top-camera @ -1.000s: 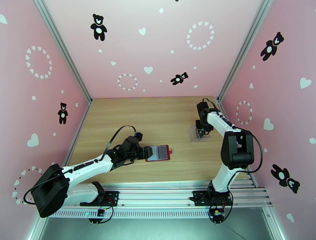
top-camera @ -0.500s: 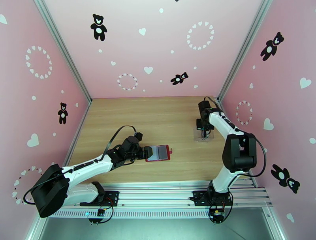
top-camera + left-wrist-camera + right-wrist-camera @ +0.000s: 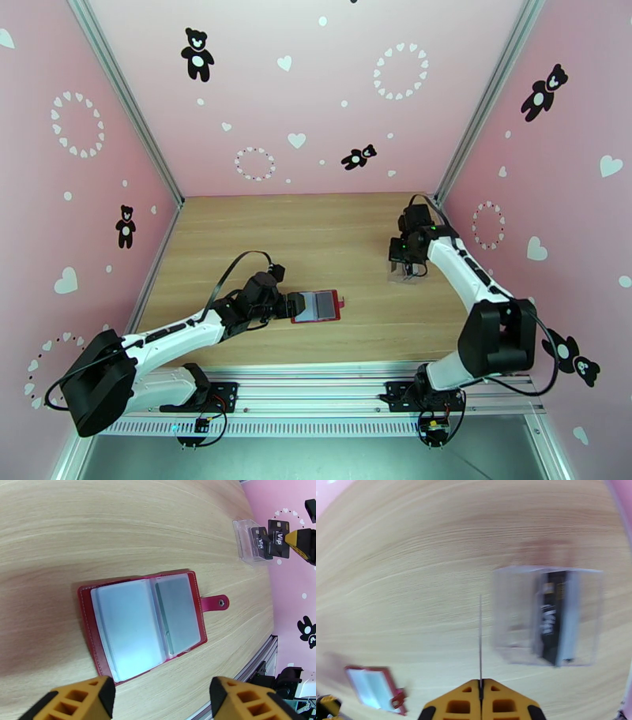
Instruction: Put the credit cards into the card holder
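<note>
Light wood-grain counter [image 3: 316, 229], enclosed by pink walls printed with bears and hearts. Dark red leather-like folding card holder [image 3: 317, 305], laid open and flat on the near-middle part of the counter; two frosted grey inner pockets are shown face up in the left wrist view [image 3: 144, 626], with a snap tab [image 3: 215, 603] projecting from one short edge; it is also seen blurred at the lower left of the right wrist view [image 3: 373, 685]. Left pincer [image 3: 299, 305], held at the card holder's near end with its yellow fingers spread wide, one to each side [image 3: 162, 689]; contact with the card holder cannot be told. Clear plastic case [image 3: 399, 275], stood on the right part of the counter, well apart from the card holder [image 3: 244, 539] [image 3: 513, 614]. Black credit card marked VIP [image 3: 279, 538], pinched between the pressed-together fingers of the right pincer [image 3: 481, 681] and seen edge-on as a thin line in the right wrist view [image 3: 480, 638]; it is held just beside the case. Second dark credit card [image 3: 260, 543], stood on edge inside the clear case [image 3: 552, 618]. Right pincer is placed over the case in the overhead view [image 3: 408, 267].
</note>
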Available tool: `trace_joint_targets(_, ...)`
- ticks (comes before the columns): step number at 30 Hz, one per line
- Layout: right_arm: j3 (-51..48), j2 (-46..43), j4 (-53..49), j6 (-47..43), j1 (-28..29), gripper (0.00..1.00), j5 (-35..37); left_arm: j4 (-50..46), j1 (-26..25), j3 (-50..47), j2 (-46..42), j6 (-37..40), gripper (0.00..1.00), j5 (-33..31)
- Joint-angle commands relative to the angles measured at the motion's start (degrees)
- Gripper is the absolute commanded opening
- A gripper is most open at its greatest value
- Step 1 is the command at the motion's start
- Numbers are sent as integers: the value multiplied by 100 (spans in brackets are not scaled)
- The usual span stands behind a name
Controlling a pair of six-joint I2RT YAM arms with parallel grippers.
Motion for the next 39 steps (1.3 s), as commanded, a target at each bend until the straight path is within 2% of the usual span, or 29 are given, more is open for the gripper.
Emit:
trace_joint_targets(1,-428,-459,644,390,406,0,-1513,278,27,-156,38,-102,66,236)
trace_joint_targets(3,-613,-585,863,575,726,0,-1829,383,18,-205,90,-143,65,262)
trace_joint_targets(8,-1081,-584,1491,1056,1793,0,-1961,515,-9,-218,229,-144,62,305)
trace_joint_targets(11,-1486,-496,2157,1504,2166,0,-2212,607,-17,-201,401,-175,59,343)
trace_joint_targets(13,-1569,-374,2270,1574,2336,0,-2135,700,-26,-218,496,-207,57,340)
trace_joint_targets(22,-1828,272,2959,2002,2626,0,-2164,876,-35,-175,977,-245,51,309)
trace_joint_targets(39,-2004,1057,3525,2224,2635,0,-2220,832,-33,-148,1325,-253,50,147)
